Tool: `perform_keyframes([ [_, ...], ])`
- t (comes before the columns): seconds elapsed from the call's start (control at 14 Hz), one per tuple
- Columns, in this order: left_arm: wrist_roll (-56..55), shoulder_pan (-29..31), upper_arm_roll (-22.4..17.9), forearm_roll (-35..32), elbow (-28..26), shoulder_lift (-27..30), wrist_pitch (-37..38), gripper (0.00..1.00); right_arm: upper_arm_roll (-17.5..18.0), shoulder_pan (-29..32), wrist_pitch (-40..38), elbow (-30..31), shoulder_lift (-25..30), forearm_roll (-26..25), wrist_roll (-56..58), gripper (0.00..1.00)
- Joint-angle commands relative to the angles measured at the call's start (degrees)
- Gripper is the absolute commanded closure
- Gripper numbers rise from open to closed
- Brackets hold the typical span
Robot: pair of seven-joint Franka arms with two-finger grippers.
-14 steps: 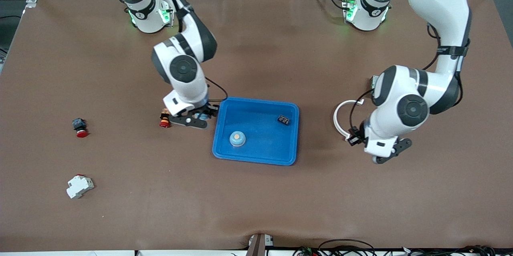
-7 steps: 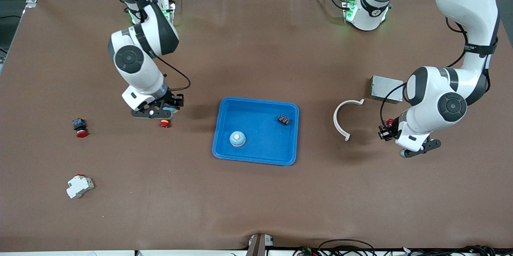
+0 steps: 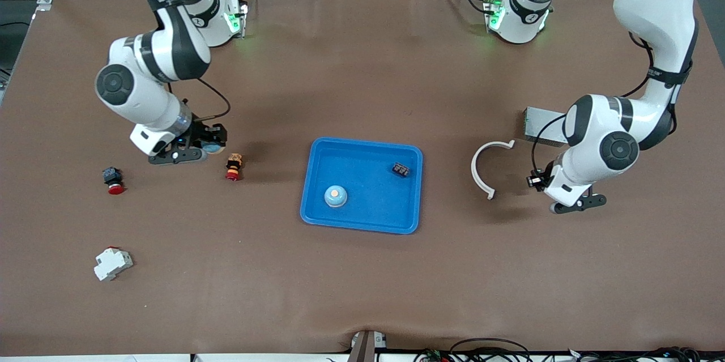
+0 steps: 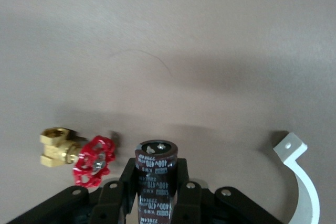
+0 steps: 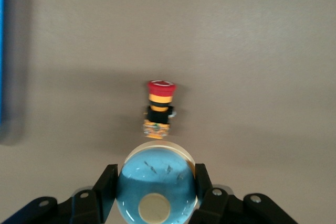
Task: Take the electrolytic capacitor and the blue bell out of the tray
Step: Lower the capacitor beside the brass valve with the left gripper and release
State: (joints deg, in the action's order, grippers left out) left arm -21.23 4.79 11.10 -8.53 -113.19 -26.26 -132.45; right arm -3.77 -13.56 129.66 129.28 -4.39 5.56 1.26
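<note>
Carrying: both arms hold a task thing clear of the tray [image 3: 362, 185] — each hangs over bare table [image 3: 362, 294].
Left gripper [image 4: 156, 192]: its jaws pinch the electrolytic capacitor [image 4: 155, 174] by its dark sleeve, long axis running out between the fingers, top cap pointing away from the wrist.
Left position: over the table toward the left arm's end, near a white curved piece [image 3: 486, 169], with a brass valve with a red handwheel [image 4: 79, 153] lying on the table beneath it.
Right gripper [image 5: 155, 195]: jaws pressed on the round blue bell [image 5: 156, 187], its pale button facing up.
Right position: over the table toward the right arm's end, just beside a red-capped push button [image 3: 233, 166].
Tray contents: a second blue dome [image 3: 335, 196] and a small black part [image 3: 401, 169] remain inside.
Next move turns on: what lies straight below each load — likely lowering to bare table and letting go, while avoiding the valve and the button.
</note>
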Motion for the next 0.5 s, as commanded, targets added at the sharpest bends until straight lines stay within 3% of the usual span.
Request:
perform_keyframes([
  [0.0, 0.58, 0.48, 0.77, -2.89, -0.28, -1.86, -1.85, 1.0, 0.6, 4.58, 1.64, 2.91, 2.28, 1.47, 9.08, 1.0],
  [0.43, 0.49, 1.01, 0.77, -6.14, 0.42, -4.85, -5.45, 0.96, 0.51, 7.93, 13.31, 8.26, 1.32, 1.29, 17.9, 1.0],
])
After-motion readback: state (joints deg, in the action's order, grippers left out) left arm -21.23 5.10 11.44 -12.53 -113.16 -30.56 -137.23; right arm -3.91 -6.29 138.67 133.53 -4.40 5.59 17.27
